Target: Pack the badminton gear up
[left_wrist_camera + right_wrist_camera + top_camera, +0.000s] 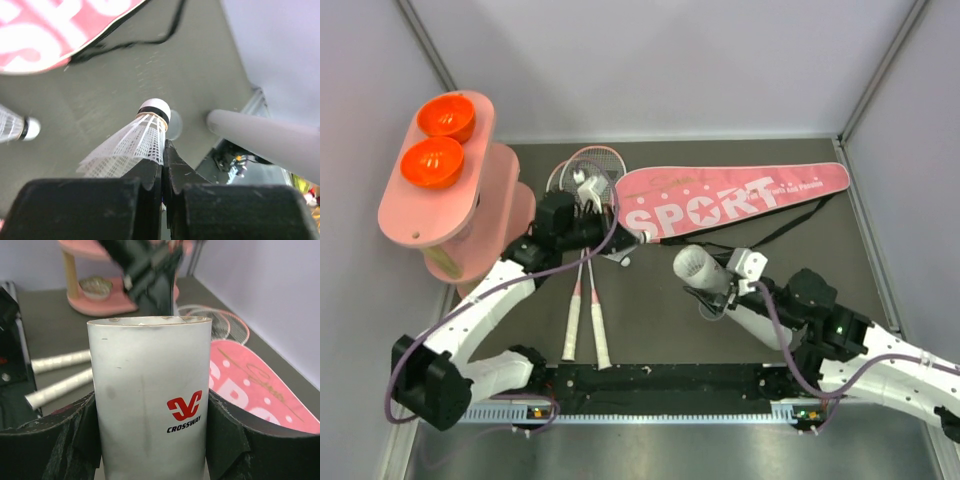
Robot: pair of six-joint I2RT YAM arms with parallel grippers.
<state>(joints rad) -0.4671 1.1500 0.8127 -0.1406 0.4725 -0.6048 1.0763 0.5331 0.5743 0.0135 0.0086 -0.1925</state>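
Observation:
My left gripper is shut on the net skirt of a white shuttlecock and holds it above the mat; in the top view the left gripper is beside the bag's wide end. Another shuttlecock lies on the mat. My right gripper is shut on the long white cardboard tube, whose open end faces the left gripper; the tube also shows in the top view. Two pink-framed rackets lie side by side. The pink "SPORT" bag lies flat at the back.
A pink oval stand with two orange bowls stands at the back left. The bag's black strap trails on the dark mat. Grey walls close in the sides and back.

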